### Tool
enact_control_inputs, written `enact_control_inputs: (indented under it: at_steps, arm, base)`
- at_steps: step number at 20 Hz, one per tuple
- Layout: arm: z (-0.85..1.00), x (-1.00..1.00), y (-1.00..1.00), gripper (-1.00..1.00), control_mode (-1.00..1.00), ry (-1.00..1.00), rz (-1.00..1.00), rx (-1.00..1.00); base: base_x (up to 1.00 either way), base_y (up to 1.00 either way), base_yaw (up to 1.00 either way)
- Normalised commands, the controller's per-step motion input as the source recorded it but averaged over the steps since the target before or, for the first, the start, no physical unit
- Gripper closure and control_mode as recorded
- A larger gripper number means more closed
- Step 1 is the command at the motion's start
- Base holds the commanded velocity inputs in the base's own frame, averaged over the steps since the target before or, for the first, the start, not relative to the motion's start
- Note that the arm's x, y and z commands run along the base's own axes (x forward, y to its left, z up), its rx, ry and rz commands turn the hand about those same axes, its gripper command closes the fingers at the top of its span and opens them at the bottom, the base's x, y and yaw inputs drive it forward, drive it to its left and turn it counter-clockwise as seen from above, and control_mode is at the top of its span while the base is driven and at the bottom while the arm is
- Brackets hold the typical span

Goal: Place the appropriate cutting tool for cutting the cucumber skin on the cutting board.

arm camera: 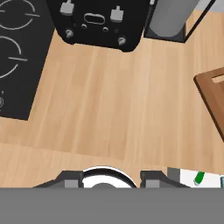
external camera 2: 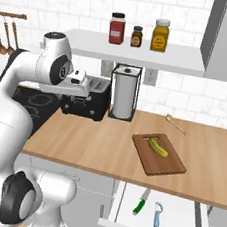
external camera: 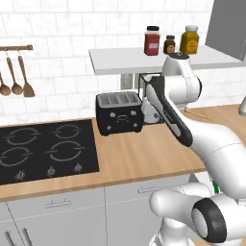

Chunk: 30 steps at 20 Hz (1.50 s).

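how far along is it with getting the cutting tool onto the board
Done so far: the drawer below the counter stands open, and the yellowish-green cucumber lies on the reddish-brown wooden cutting board. In hand: nothing; the gripper hangs above the counter in front of the black toaster, far from the drawer. Left: grasp the pale blue peeler, which lies in the drawer beside a green-handled knife, and set it on the board.

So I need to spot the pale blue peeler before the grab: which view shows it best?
The right base view: the cutting tool lies whole in the open drawer, pale blue handle and head visible. The hand view catches only a sliver of it at the edge.
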Motion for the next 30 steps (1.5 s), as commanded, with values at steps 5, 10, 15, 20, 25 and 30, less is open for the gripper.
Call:
enact_control_inputs:
  at_steps: [5, 10, 15, 20, 25, 30]
  arm:
    - [-0.12, -0.09, -0.2, -1.0, -1.0, 0.0, -0.01, 0.0]
    - [-0.48, -0.49, -0.96, -1.0, -1.0, 0.02, -0.16, 0.04]
    - [-0.6, -0.45, -0.99, -1.0, -1.0, 0.04, -0.14, 0.0]
    - [-0.56, -0.09, -0.83, -1.0, -1.0, 0.08, -0.09, 0.0]
    - [-0.34, -0.28, -0.82, -1.0, -1.0, 0.03, -0.07, 0.01]
    - [-0.33, -0.16, -0.8, -1.0, -1.0, 0.1, -0.06, 0.05]
  base:
    - [0.0, 0.0, 0.0]
    - [0.0, 0.0, 0.0]
    - [0.0, 0.0, 0.0]
    - [0.0, 0.0, 0.0]
    - [0.0, 0.0, 0.0]
    - [0.0, 0.0, 0.0]
